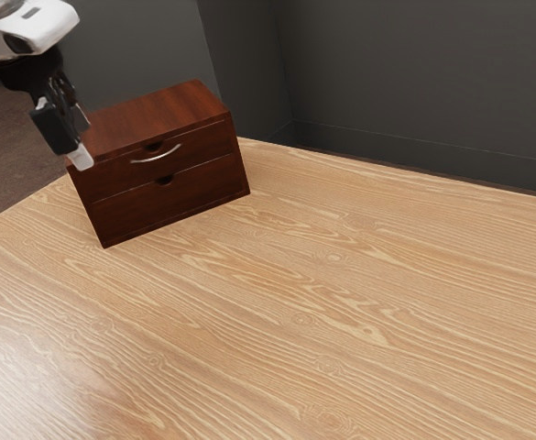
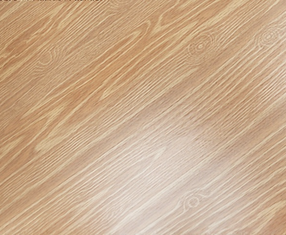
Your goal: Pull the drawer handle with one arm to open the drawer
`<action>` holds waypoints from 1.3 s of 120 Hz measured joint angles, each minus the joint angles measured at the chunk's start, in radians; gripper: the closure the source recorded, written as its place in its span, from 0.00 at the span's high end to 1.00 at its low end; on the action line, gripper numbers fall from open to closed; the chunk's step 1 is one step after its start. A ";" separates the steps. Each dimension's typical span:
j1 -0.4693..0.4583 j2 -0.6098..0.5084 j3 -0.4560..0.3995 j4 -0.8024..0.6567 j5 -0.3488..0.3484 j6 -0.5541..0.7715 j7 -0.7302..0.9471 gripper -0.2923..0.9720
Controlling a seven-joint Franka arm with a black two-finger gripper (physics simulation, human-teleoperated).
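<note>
Nearest the camera, the light wood-grain table [image 1: 341, 302] runs bare across the foreground; the wrist view looks onto this same grain, with a pale sheen across it. Further back, toward the exterior view's left, stands a small dark red-brown two-drawer cabinet [image 1: 153, 115], resting flat on the table. Both drawer fronts sit flush with the carcass, so the upper drawer [image 1: 199, 145] is judged shut and the task not yet begun. The curved silver handle [image 1: 155, 154] is mounted at the centre of that upper front; the lower drawer [image 1: 171, 197] shows only a small recess at its top edge. The gripper [image 1: 80, 156] hangs at the cabinet's front corner on the exterior view's left, at about the height of the upper drawer, and whether it touches the corner cannot be told. Whether the claw is open or closed cannot be determined from this angle. The governing relation: the handle lies toward the exterior view's right of the claw, along the drawer front, at nearly the same height. Its long axis runs level across that front, rising slightly toward the exterior view's right in the picture. The claw would therefore need to travel sideways along the face and straddle the bar across its length. Beyond the cabinet, a plain grey wall [image 1: 414, 64] closes the scene.
</note>
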 joint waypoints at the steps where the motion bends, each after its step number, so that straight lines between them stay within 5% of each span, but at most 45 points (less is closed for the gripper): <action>1: -0.001 0.001 0.000 0.000 0.000 0.000 0.001 0.77; 46: -0.075 0.036 0.017 -0.005 0.005 -0.002 0.034 0.77; 75: 0.080 0.198 0.027 0.015 0.005 0.041 0.076 0.77; 103: 0.132 0.307 0.031 0.052 -0.036 0.092 0.038 0.76; 156: 0.277 0.683 0.027 0.490 -0.152 0.110 0.032 0.63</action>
